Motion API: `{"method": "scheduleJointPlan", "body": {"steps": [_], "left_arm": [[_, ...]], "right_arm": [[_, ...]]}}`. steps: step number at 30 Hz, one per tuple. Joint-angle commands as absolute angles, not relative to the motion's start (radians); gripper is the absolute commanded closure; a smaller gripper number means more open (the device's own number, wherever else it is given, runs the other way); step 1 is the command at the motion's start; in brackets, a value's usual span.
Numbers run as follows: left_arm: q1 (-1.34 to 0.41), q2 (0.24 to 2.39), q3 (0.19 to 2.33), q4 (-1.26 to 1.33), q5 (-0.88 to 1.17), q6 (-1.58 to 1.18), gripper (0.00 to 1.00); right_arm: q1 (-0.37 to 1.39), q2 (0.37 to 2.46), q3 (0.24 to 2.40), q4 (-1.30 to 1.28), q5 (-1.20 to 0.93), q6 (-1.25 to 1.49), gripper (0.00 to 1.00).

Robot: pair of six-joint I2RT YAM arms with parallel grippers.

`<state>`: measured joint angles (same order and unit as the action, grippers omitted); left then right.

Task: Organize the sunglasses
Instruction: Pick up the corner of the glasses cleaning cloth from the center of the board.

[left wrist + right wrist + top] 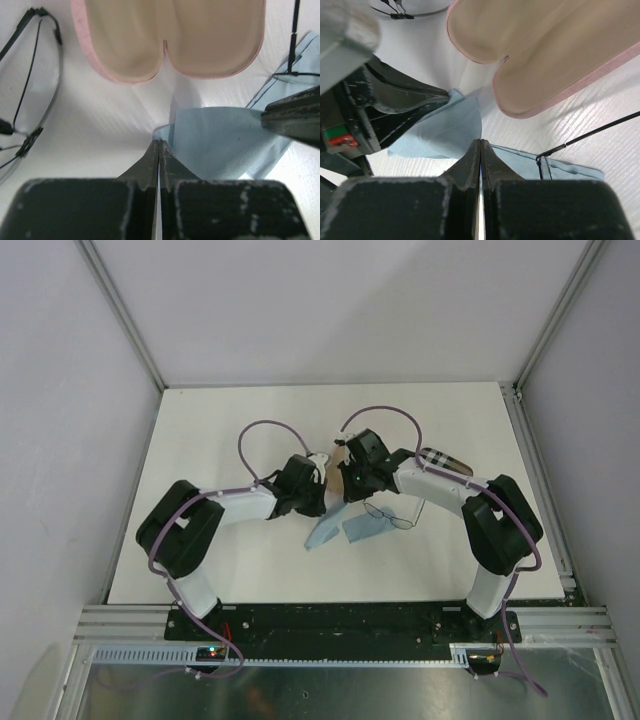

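- The left hand [158, 146] has its fingers together, pinching a corner of the light blue cloth [225, 145]. Nothing else is between them.
- The right hand [480, 146] is also pressed shut on the same cloth at another edge. Neither hand holds eyewear.
- The wire-framed pair [385, 512] lies partly on a second blue cloth, and one temple arm crosses it in the right wrist view.
- The other thin dark pair [28, 141] rests on the worktop [230, 430] just left of the left hand, clear of the cloth.
- An open pink-edged case [175, 40] with a beige lining sits just beyond both hands. The checkered case [445, 460] lies farther right.
- Both pairs look very light, springy and easily bent. The lenses would scratch or smudge, and the folding temples could snag.
- The bridge or a hinge corner looks like the safest place to grip, with a gentle squeeze across the frame and not the lens.
- Tugging the second cloth risks dragging the wire-framed pair along with it.
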<state>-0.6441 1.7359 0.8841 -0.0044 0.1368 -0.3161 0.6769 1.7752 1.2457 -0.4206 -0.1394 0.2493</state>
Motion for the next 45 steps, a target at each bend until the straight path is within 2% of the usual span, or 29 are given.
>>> {"method": "scheduleJointPlan", "body": {"steps": [1,9,17,20,21,23,27,32,45], "left_arm": [[-0.622,1.646,0.846,-0.043,0.087,-0.341,1.00],[-0.604,1.391,0.783,-0.059,-0.018,-0.343,1.00],[-0.590,1.291,0.720,-0.082,-0.032,-0.360,0.99],[-0.589,1.356,0.738,-0.084,-0.011,-0.356,0.72],[-0.590,1.381,0.749,-0.084,-0.009,-0.356,0.66],[-0.600,1.432,0.769,-0.083,-0.017,-0.350,0.58],[-0.634,1.526,0.817,-0.084,-0.068,-0.329,0.51],[-0.676,1.592,0.847,-0.084,-0.132,-0.325,0.49],[-0.732,1.671,0.882,-0.085,-0.190,-0.317,0.55]], "right_arm": [[0.679,1.730,1.240,-0.409,-0.136,0.245,1.00],[0.693,1.736,1.239,-0.376,-0.171,0.255,1.00],[0.708,1.739,1.239,-0.335,-0.187,0.269,1.00],[0.703,1.738,1.239,-0.347,-0.175,0.268,1.00],[0.703,1.736,1.239,-0.352,-0.172,0.268,1.00],[0.702,1.737,1.239,-0.362,-0.166,0.267,1.00],[0.701,1.736,1.239,-0.377,-0.163,0.266,1.00],[0.701,1.738,1.239,-0.379,-0.163,0.266,1.00],[0.701,1.741,1.239,-0.376,-0.172,0.265,1.00]]}}
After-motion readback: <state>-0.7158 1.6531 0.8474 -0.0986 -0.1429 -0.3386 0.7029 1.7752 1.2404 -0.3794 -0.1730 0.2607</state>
